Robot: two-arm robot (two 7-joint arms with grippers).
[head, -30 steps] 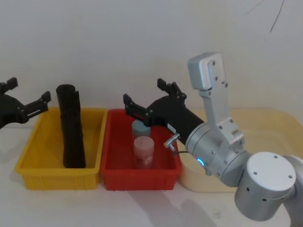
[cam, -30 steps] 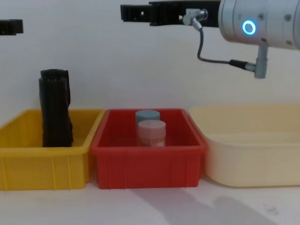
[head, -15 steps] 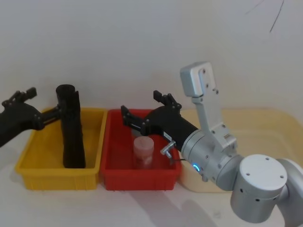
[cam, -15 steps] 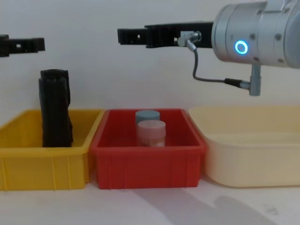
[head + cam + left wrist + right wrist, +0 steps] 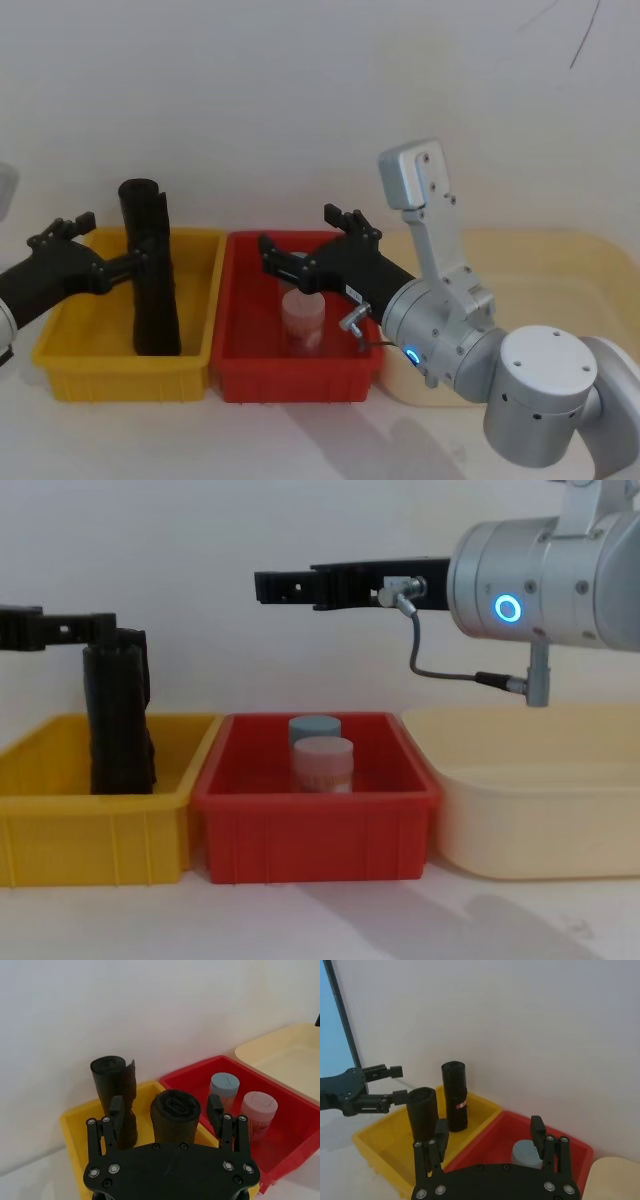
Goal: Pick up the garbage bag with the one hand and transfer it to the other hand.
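The garbage bag stands in the yellow bin, nine o'clock of the red bin. The left gripper gapes astride its top, empty. The right gripper hangs open, empty too. Risk: an off-centre squeeze tips it onto the marked roll at twelve.

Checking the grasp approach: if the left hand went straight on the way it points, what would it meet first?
Most likely the garbage bag, standing in the yellow bin between the open fingers of the left hand; the second black roll stands off to one side.
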